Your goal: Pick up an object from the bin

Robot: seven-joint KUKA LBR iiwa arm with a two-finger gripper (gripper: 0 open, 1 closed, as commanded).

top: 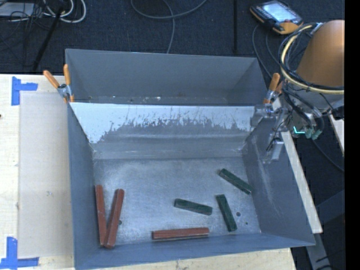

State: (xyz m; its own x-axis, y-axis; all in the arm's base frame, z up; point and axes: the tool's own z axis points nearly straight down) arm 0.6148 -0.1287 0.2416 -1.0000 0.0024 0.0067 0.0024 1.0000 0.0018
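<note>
My gripper [274, 141] hangs high over the bin's right wall, close to the rim and above the floor, with nothing seen in it. Nearest to it, below and to the left, a dark green bar [235, 181] lies slanted on the floor by the right wall. A second green bar [226, 212] lies almost upright in the view near the front right corner. A third green bar [193, 207] rests flat just left of that one.
A red-brown bar [180, 234] lies along the front wall. Two more red-brown bars [99, 214] [114, 217] lie side by side in the front left corner. The arm with its orange cover and cables stands outside the right rim.
</note>
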